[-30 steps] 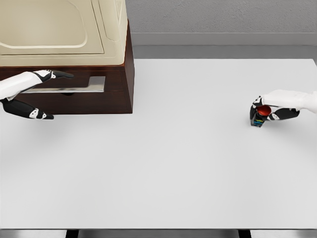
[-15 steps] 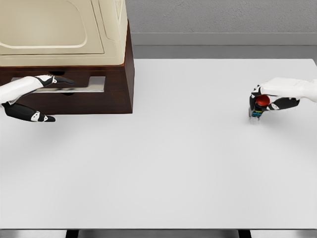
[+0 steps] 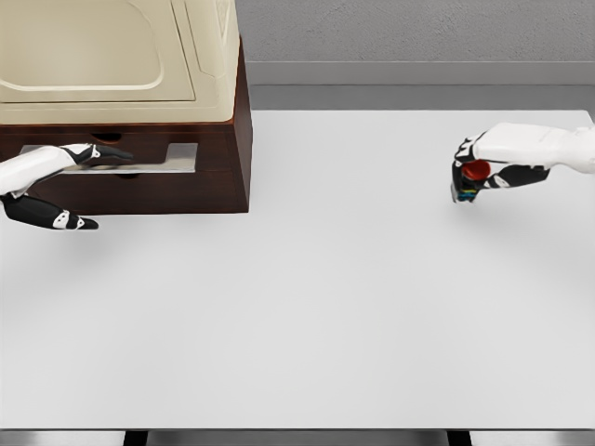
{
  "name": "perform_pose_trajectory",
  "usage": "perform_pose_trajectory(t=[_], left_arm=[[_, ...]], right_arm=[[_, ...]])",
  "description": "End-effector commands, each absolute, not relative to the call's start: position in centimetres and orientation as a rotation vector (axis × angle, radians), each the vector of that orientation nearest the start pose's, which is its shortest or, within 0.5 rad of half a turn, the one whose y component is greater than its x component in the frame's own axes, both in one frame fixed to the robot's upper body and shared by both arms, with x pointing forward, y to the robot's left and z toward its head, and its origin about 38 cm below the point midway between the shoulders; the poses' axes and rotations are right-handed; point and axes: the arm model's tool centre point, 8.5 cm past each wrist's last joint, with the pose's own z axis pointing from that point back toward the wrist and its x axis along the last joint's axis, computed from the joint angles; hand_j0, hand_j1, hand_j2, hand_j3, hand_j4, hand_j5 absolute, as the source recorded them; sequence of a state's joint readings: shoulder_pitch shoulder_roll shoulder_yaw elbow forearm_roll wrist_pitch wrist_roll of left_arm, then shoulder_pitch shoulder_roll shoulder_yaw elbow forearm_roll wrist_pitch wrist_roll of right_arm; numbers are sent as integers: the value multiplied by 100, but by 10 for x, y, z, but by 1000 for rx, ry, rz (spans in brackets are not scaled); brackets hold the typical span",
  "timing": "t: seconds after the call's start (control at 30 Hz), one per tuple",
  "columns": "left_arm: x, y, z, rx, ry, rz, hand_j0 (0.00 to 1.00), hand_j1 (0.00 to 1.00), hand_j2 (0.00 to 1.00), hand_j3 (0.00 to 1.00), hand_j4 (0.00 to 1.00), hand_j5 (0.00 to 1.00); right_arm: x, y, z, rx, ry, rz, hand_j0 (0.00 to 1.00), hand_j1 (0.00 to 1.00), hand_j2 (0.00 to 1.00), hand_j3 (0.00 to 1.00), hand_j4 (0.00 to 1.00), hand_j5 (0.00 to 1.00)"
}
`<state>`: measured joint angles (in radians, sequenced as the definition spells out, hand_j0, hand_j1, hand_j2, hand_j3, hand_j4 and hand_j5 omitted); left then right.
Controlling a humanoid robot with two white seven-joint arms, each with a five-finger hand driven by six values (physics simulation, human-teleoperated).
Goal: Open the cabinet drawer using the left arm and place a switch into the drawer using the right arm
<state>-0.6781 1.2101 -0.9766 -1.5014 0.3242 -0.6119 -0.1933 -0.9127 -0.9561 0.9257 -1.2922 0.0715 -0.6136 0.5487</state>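
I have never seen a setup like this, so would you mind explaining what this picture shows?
This is a simulator's render from a camera on a humanoid robot's head, looking down at a white table. The white arms are the robot's own. Its left hand reaches to the drawer slot of a dark wooden cabinet with a cream top. Its right hand grips a small switch with a red button, which appears lifted just off the table, far right of the cabinet.

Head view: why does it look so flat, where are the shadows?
Head view: soft, even simulator light, no glare; faint blurry shadows lie on the white table under the left hand and beneath the switch held by the right hand; everything is equally sharp.
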Motion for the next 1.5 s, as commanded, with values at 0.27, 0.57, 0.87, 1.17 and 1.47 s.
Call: perform_pose_trajectory(t=[0.27,0.57,0.87,1.17,1.47], left_arm=[[389,390,235,114,-1621,-1452,91,91,91,91,91,91],[389,390,234,112,-1620,-1449,88,88,88,88,88,88],[388,388,230,96,-1618,-1444,85,85,85,85,85,85],[387,387,228,82,-1615,-1438,79,79,79,79,79,79],[384,387,227,64,-1610,-1435,73,73,73,73,73,73]], right_arm=[[453,-303,276,-253,-1477,2065,40,40,40,40,40,40],[454,-279,288,-238,-1544,2097,40,40,40,40,40,40],[452,-264,296,-222,-1589,2114,40,40,40,40,40,40],[452,-250,304,-197,-1635,2122,40,40,40,40,40,40],[432,-203,326,-140,-1747,2239,40,40,40,40,40,40]])
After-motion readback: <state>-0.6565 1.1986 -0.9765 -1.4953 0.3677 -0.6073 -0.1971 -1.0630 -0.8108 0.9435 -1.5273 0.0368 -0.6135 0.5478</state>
